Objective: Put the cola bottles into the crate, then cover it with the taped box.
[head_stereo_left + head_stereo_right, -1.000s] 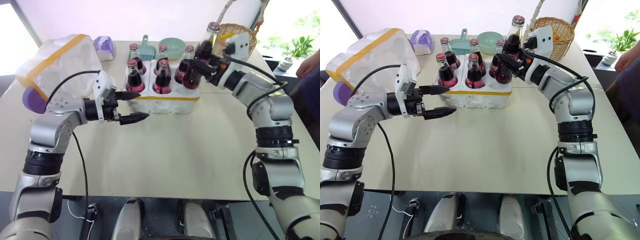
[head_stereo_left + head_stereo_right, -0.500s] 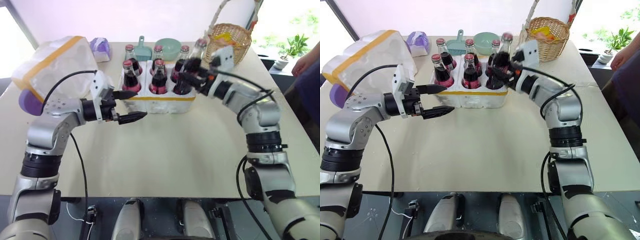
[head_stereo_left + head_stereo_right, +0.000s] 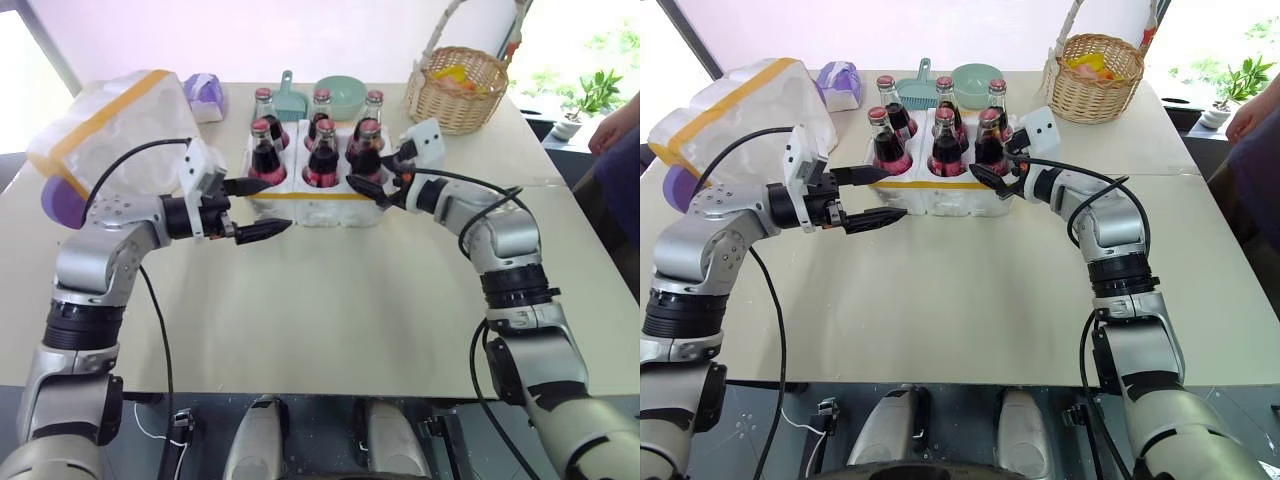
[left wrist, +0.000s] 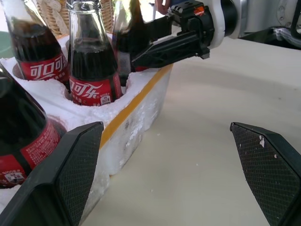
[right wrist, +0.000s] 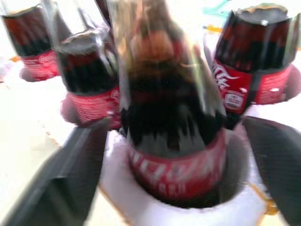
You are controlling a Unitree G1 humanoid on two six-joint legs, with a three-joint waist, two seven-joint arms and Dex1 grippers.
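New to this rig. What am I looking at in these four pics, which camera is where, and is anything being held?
It's a two-armed humanoid robot at a table. Two pictures come from a stereo camera on its head, looking down over both arms. The other two come from cameras on each wrist, looking along that arm's black fingers.

On the table is the crate, a low white foam block with yellow tape, holding six cola bottles. To the robot's left stands the taped box, the cover. Behind are a woven basket, a green bowl, a teal scoop and a purple pack.

Nothing is held. The right gripper is open around the front right bottle, already seated in its hole. The left gripper is open beside the crate's front left corner.
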